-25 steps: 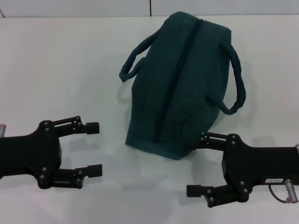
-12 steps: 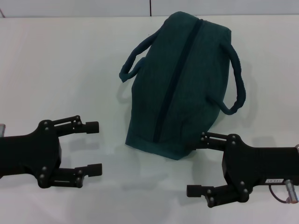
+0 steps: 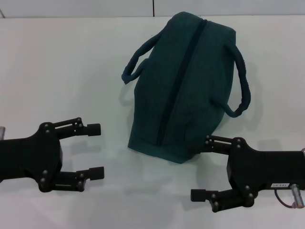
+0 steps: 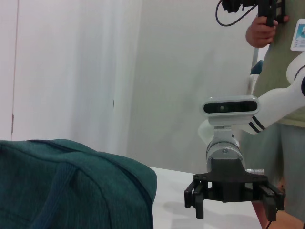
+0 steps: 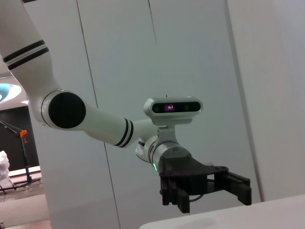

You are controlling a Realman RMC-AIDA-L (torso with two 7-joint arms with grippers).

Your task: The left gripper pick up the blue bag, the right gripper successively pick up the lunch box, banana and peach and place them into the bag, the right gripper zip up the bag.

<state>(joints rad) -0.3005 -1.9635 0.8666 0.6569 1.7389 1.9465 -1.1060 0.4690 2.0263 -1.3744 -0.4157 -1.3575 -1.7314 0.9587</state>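
Observation:
The blue bag [image 3: 186, 81] lies on the white table [image 3: 57, 67] at the back centre, its black zipper closed along the top and a loop handle hanging off each side. It also fills the near corner of the left wrist view, the blue bag [image 4: 66, 186]. My left gripper [image 3: 97, 151] hovers open near the front left, apart from the bag. My right gripper [image 3: 202, 168] is open at the front right, one finger just by the bag's near end. Each wrist view shows the opposite arm: the right gripper [image 4: 233, 200] and the left gripper [image 5: 209, 195]. Lunch box, banana and peach are out of view.
A person [image 4: 281, 95] holding a black device stands behind the right arm in the left wrist view. Grey wall panels [image 5: 190, 57] run behind the table.

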